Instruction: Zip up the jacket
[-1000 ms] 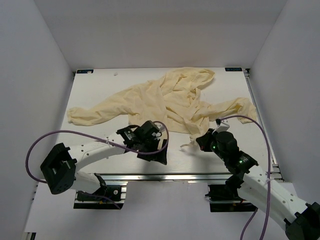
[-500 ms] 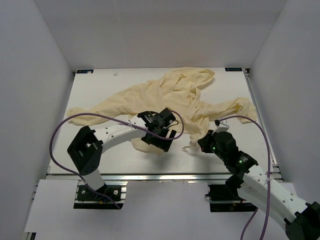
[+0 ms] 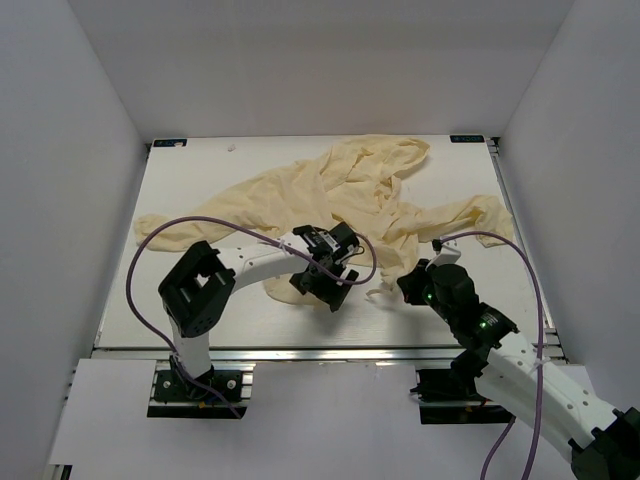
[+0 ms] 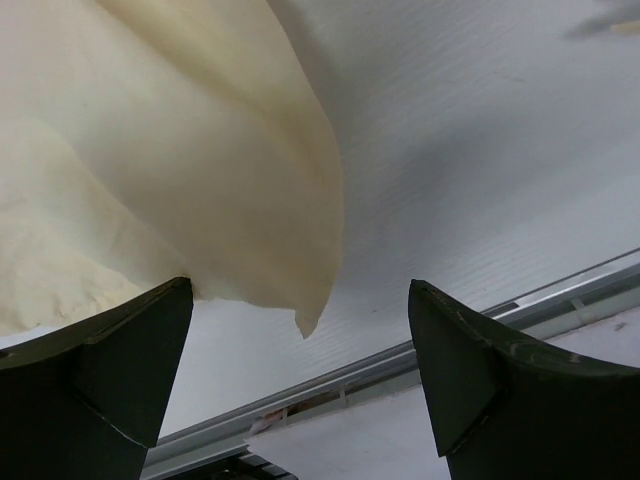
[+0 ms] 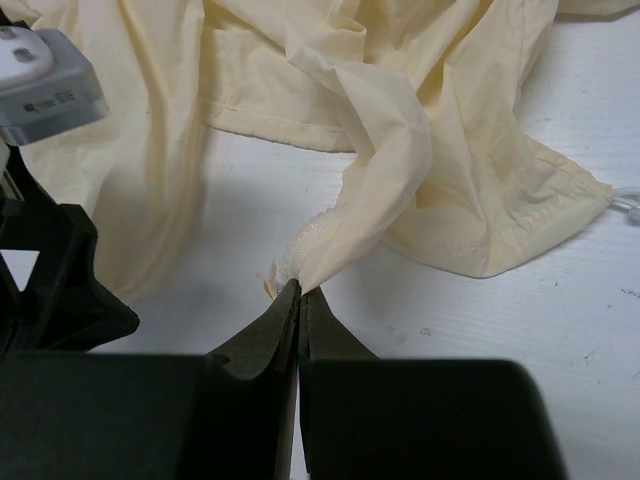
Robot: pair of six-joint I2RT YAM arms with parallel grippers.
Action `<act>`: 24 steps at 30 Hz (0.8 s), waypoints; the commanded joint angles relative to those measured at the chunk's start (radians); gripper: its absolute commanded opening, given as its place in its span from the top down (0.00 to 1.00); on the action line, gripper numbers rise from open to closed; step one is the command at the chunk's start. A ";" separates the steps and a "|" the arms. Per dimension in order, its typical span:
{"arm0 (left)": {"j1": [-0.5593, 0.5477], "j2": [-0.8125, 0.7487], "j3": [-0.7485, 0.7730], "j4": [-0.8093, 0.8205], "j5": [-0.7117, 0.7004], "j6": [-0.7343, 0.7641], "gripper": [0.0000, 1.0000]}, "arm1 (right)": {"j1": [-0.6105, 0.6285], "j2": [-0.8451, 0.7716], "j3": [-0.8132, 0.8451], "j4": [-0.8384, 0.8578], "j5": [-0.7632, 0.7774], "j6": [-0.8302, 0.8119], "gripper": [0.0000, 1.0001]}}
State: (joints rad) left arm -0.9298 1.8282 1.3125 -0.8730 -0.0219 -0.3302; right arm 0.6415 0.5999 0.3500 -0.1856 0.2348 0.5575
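The left tool was fully released and held nothing. It stood low over the near left part of the pale yellow, thin fabric hooded jacket. In the left wrist view its two dark fingers were wide apart, and a pointed lower corner of the jacket sat just between them, with the cloth spreading from there toward the left finger. Whether that corner touched the white desk could not be told.

The coming move seemed to turn on this relation. The free corner lay directly ahead of the open tool, so the left arm was clearly the nearer one, and I judged that a short advance and a closing would take it.

The jacket lay crumpled on the desk. Its long axis ran from the near hem away to the hood at the far edge, and the sleeves went out to both sides.

Further right, the right tool was clenched on a twisted piece of the jacket's lower edge, and the cloth sloped down from its tips. The two tools were near each other, with a strip of bare desk between them.
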 commanded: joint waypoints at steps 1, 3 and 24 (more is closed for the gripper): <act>-0.001 -0.004 0.011 0.006 0.011 0.002 0.02 | -0.003 -0.015 0.015 0.001 0.028 -0.018 1.00; -0.001 -0.006 -0.011 0.025 0.022 -0.001 0.11 | -0.002 -0.014 0.014 0.002 0.028 -0.018 1.00; -0.001 0.020 -0.075 0.049 0.004 -0.026 0.46 | -0.003 -0.003 0.007 0.009 0.058 -0.014 1.00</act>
State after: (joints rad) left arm -0.9298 1.8481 1.2484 -0.8364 -0.0189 -0.3576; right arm 0.6415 0.5961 0.3496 -0.1856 0.2638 0.5495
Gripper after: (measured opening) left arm 0.546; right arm 0.014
